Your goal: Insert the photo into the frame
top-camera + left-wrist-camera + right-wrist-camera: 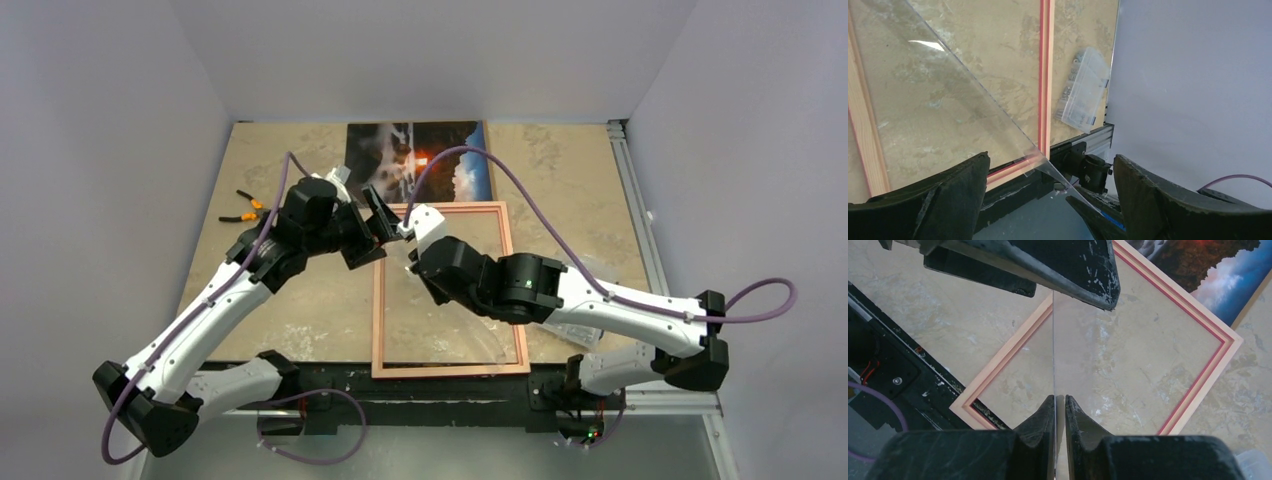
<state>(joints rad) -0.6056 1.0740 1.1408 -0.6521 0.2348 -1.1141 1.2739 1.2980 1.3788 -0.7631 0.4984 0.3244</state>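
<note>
The right gripper (1059, 400) pinches the clear sheet (948, 90) by its edge over the pink frame (378, 300), upper left. The left gripper (1050, 157) is alongside, fingers spread. The photo (390, 160) lies just above the frame's upper edge.

You have soft, even overhead light with only faint shadows on the table (310, 310), one bright white glare streak on the clear sheet (928, 45) in the left wrist view, and the dark fingers (1080, 427) slightly blurred close to each wrist lens.

robotics lab booth, plain white walls (430, 50), aluminium-railed marbled table (310, 310)
</note>
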